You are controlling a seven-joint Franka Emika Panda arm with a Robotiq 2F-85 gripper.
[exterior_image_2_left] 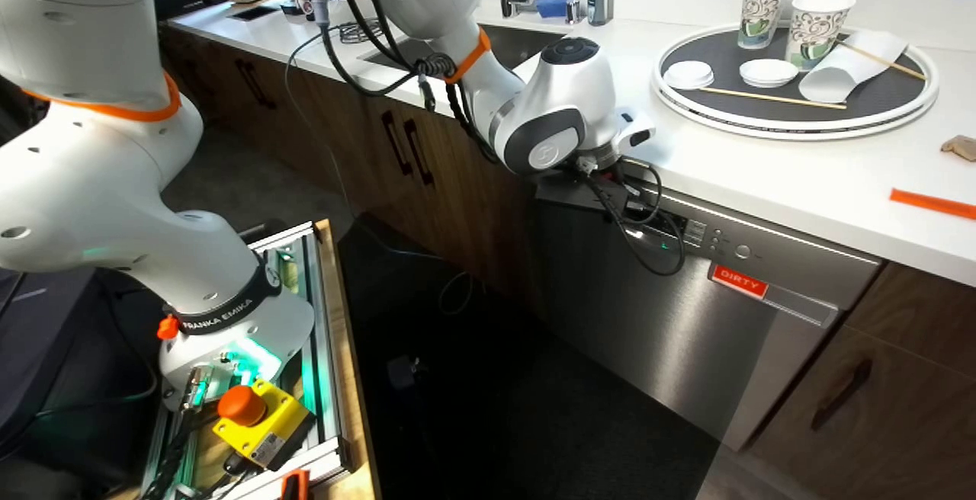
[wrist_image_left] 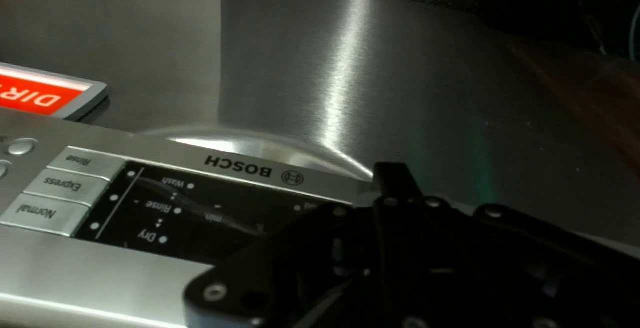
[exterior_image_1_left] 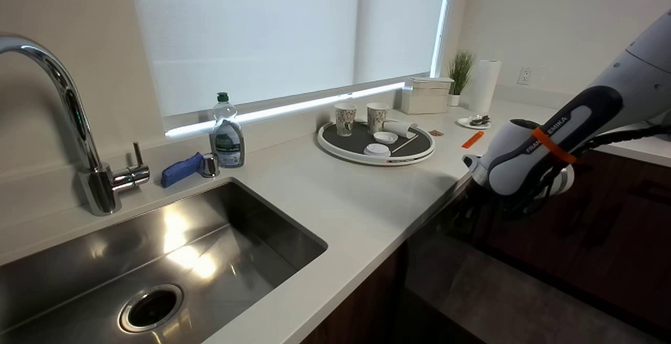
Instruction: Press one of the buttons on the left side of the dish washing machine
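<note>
The dish washing machine has a brushed steel front under the counter. Upside down in the wrist view, its control panel bears a dark display and the Normal, Express and Rinse buttons. My gripper is shut with nothing between its fingertips, in front of the machine's left part, past the display's end. It covers that end of the panel, so any buttons there would be hidden. Whether the tips touch the front, I cannot tell.
A red DIRTY sign sticks to the machine's front. Above runs the white countertop, its edge close to my wrist. A round tray with cups stands on it. Wooden cabinets flank the machine. Cables dangle from the wrist.
</note>
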